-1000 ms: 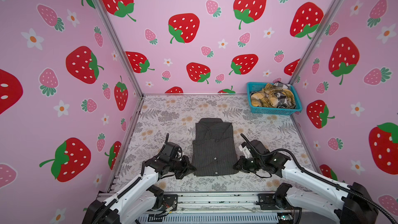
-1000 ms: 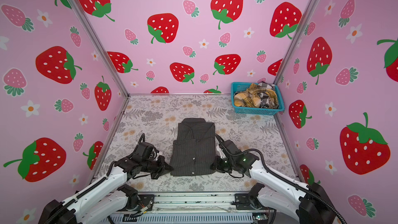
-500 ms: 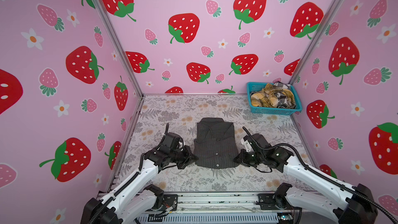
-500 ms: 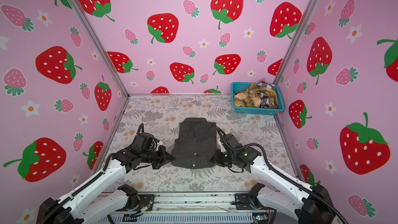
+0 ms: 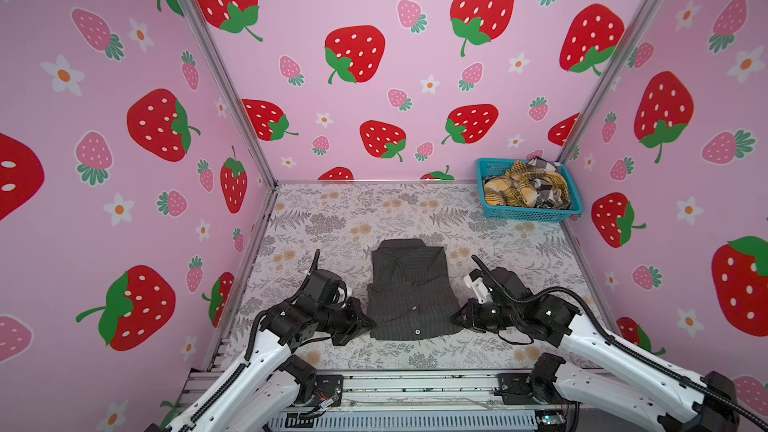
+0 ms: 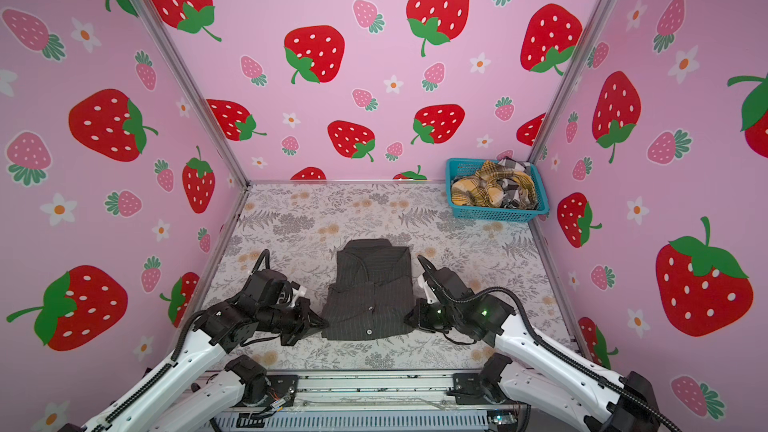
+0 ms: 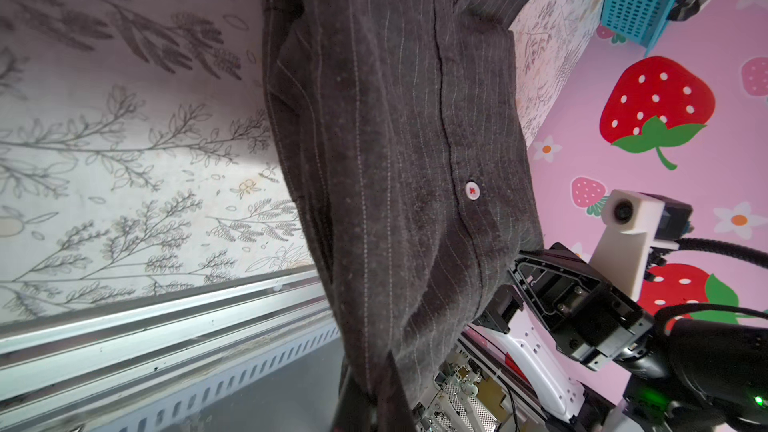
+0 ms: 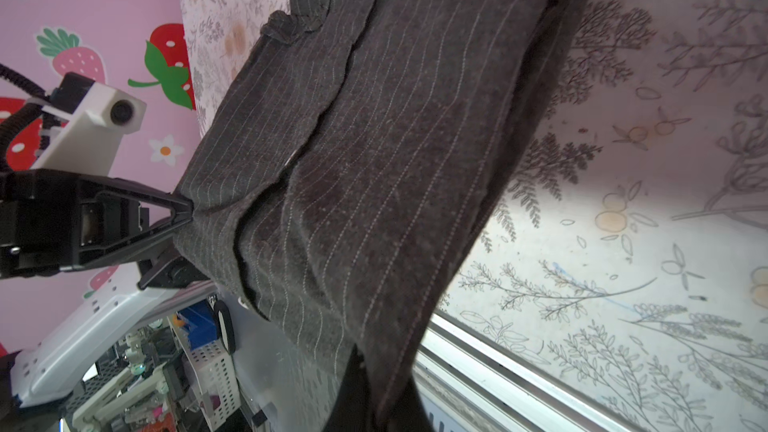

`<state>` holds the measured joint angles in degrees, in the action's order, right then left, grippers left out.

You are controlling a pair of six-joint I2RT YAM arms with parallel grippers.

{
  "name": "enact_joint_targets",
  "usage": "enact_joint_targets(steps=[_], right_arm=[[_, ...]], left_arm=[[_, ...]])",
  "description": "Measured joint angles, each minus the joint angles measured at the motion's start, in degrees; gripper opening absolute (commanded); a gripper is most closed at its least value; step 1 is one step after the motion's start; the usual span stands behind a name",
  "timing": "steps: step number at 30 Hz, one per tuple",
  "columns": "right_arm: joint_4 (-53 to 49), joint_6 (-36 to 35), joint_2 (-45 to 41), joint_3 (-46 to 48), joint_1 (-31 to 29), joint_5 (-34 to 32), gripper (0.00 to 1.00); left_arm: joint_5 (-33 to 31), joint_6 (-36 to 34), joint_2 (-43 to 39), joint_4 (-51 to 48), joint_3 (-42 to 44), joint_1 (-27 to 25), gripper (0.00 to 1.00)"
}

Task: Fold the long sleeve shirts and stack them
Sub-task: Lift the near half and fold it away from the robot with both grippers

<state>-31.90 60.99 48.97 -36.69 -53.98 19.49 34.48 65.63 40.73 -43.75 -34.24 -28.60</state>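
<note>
1. Lying in the middle of the floral table (image 5: 332, 218), the charcoal pinstriped shirt (image 5: 409, 284) has its sleeves tucked in. Its collar points to the back wall and its hem to the robot, so its long axis runs near to far.
2. Both wrist views show the hem end lifted clear of the table, the cloth stretched between two clamped corners.
3. The left gripper (image 5: 368, 324) has its jaws closed on the hem's left corner, and the right gripper (image 5: 455, 320) has its jaws closed on the right corner. Each arm flanks its own side of the shirt, about level with the other.
4. The step in hand looks like folding the lower half over the upper. The collar lies straight ahead of both jaws along the long axis, so both corners should travel forward together.
5. If one arm leads, the fold will likely skew.
6. The turquoise mesh basket (image 5: 528, 214) sits well apart in the far right corner. It holds the crumpled mustard plaid shirt (image 5: 511, 191) and black-and-white checked shirt (image 5: 544, 166), neither folded yet.
</note>
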Motion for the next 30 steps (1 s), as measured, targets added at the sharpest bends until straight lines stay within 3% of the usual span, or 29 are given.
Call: enact_joint_targets(steps=[5,10,13,16,23,25,28,29,30], right_arm=[[-1.9,3.2,-2.7,-0.1,-7.1,-2.2,0.00],[-6.7,2.5,-0.3,-7.2,-7.5,-6.6,0.00],[-9.2,-0.7,4.9,-14.7,-3.6,-9.4,0.00],[-9.1,-5.7,11.6,-19.3,4.1,-9.7,0.00],[-3.5,-16.9,30.4,-26.0,20.4,-2.1,0.01],[-1.8,-18.9,36.4,-28.6,24.2,0.5,0.19],[-0.9,-21.7,46.9,-36.0,28.4,3.9,0.59],[-0.9,-22.5,50.8,-39.9,29.3,4.8,0.68],[-1.4,-23.7,54.9,-44.7,30.1,5.6,0.71]], left_arm=[[0.2,1.0,-6.3,-6.2,0.0,-0.7,0.00],[0.4,3.6,-7.1,-4.5,-0.7,-0.8,0.00],[-1.1,3.1,-0.7,-2.0,-4.6,-0.7,0.00],[-2.9,0.7,9.6,2.0,-10.7,0.3,0.00],[-2.6,-4.8,36.5,15.5,-22.4,8.7,0.00],[-2.0,-6.6,46.1,18.2,-28.5,9.8,0.24],[-0.7,-8.5,59.3,21.6,-37.0,11.2,0.34],[-0.4,-9.1,63.3,22.6,-39.5,11.8,0.41],[-0.1,-9.1,67.0,23.8,-41.6,12.7,0.55]])
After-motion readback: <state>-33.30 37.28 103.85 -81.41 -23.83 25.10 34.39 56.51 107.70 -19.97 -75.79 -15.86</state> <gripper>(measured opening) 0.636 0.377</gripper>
